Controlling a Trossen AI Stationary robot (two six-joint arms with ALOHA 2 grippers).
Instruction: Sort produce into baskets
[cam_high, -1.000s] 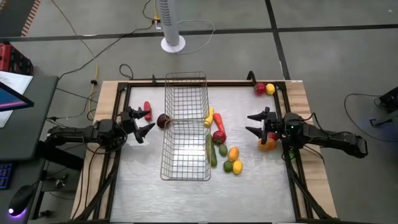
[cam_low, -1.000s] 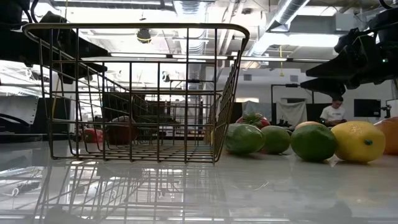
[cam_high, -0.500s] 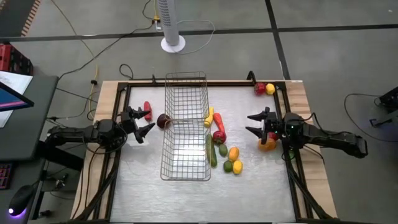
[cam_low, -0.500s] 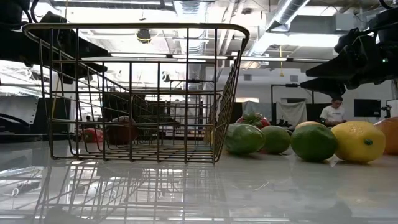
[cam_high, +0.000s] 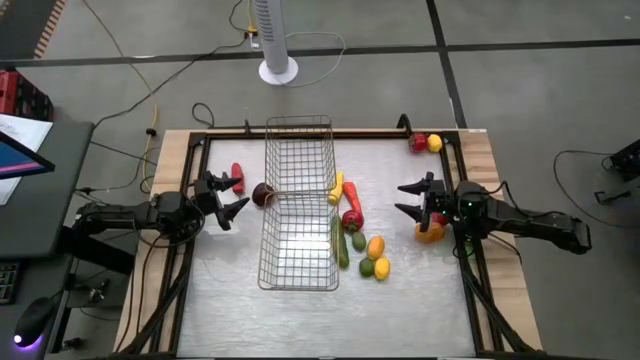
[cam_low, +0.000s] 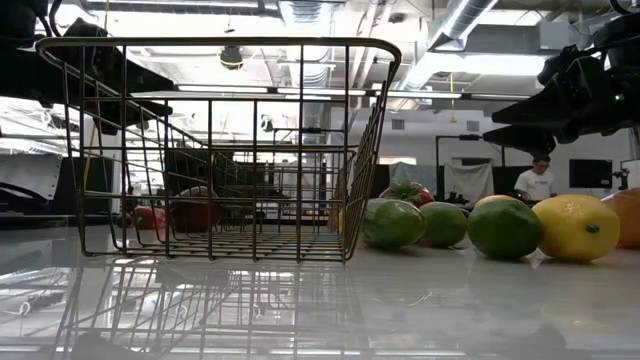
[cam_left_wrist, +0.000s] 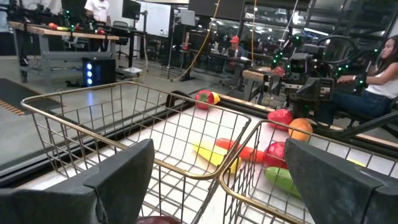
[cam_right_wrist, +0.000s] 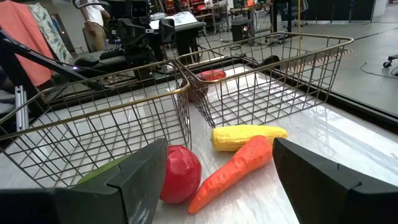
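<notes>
High view: both baskets (cam_high: 298, 205) empty; produce (cam_high: 352, 218) beside them.

Produce (cam_high: 361, 242) lies right of the baskets (cam_high: 299, 200)

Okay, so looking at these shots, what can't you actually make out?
- Dark round piece left of the baskets: too small in the high view to name; in the low view it sits behind wire.
- Orange piece: partly under the right gripper in the high view, cut by the edge in the low view.
- Left gripper: what lies right below it is cut off in its wrist view.
</notes>
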